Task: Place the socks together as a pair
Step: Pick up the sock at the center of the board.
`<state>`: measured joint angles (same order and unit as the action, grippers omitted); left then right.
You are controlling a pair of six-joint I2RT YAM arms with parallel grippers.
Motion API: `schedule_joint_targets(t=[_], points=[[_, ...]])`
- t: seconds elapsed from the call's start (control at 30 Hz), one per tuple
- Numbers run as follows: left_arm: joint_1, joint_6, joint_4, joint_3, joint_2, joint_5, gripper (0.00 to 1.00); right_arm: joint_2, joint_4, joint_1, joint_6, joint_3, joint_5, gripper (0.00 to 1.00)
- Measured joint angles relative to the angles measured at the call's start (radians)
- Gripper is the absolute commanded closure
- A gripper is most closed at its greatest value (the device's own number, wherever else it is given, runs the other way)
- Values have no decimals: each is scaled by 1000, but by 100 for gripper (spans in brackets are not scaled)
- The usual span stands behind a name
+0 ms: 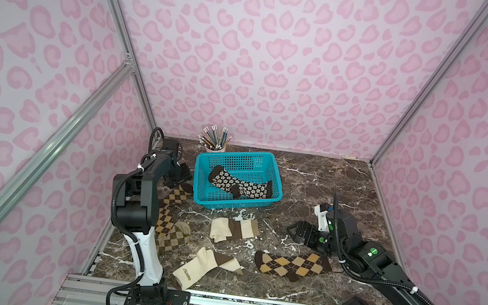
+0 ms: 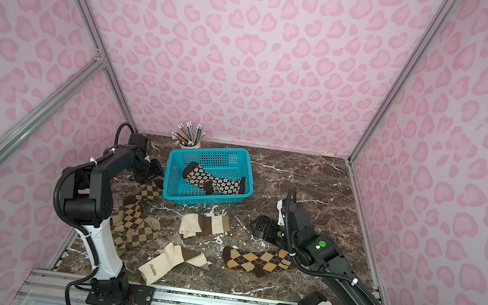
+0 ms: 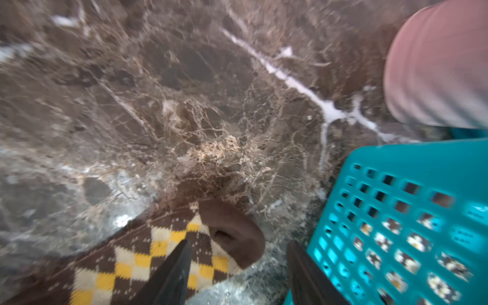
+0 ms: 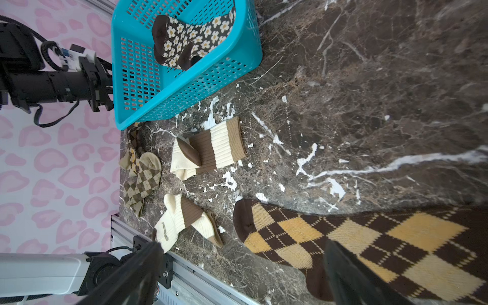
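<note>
Top views. A: Where do we mark the edges and the free room?

B: In both top views the tabletop (image 1: pixel 344 187) is closed on three sides by pink panels (image 1: pixel 280 67). Its far right part lies bare. The blue basket (image 1: pixel 229 201) stands slightly left of centre, with a pencil cup (image 1: pixel 214 146) just behind it. The left claw (image 1: pixel 184 172) sits in the narrow lane between the basket wall and the left panel.

A: How do the socks lie?

B: The flowered socks (image 1: pixel 241 185) lie inside the basket. The first argyle sock (image 1: pixel 176 195) runs slantwise from the basket's near left corner toward the left arm, dark end by the basket. The second argyle sock (image 1: pixel 291 265) lies nearer the front rail (image 1: pixel 247 303), with its long axis across the tabletop and its toe toward the left arm's side. Between them lie two cream socks (image 1: pixel 233 229), and the olive check socks (image 1: pixel 172 235) lie beside the left arm.

A: And the claws?

B: In the left wrist view the left claw (image 3: pixel 237 274) stands partly open. One finger lies over the argyle knit and the other is just beside the basket. We cannot tell whether it pinches the sock. The right claw (image 1: pixel 293 231) is spread wide just beyond the second argyle sock and holds nothing.
</note>
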<state>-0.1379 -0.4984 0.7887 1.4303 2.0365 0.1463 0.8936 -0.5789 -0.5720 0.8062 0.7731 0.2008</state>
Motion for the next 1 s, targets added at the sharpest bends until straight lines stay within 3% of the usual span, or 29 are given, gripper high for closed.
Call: schedule_joint_targets(t=[0.23,0.37,0.5,0.7,1.0], points=[[9,0,-5,49,91,-17,51,-26,-6,0,8,-12,-5,0],[10,11,-24,64,116,-23,79,-44,-6,0,15,-24,-16,0],[2,32,-81,10,84,-23,95,-49,-6,0,16,-29,-19,0],[-35,68,-12,-56,-75,-27,96,-48,6,0,15,-33,-23,0],[-36,68,53,27,-369,56,96,-6,62,0,5,-48,-19,0]])
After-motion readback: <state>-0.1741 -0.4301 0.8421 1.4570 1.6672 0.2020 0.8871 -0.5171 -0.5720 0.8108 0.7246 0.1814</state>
